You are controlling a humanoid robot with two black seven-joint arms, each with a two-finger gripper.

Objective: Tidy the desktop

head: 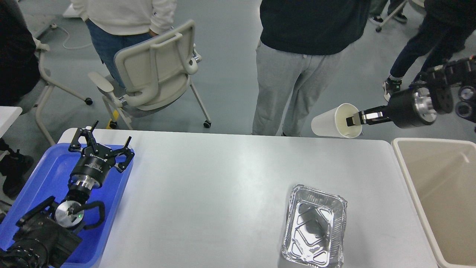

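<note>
Right fingers (pixel 351 121) clamped on the rim of a white cup (pixel 336 121), one finger inside the mouth; cup held on its side, off the far edge of the tabletop (pixel 208 178). Bin (pixel 409 175) lies below and to the right of these fingers, close by; likely the drop. Foil tray (pixel 315 227) sits on the tabletop well below them, long axis near-to-far, right arm nearer. Left fingers (pixel 100 143) spread apart, empty, over the blue tray (pixel 48 171).

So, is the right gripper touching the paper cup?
Touching. The head view shows the right gripper with one finger inside the paper cup, pinching its rim, holding it lifted.
</note>
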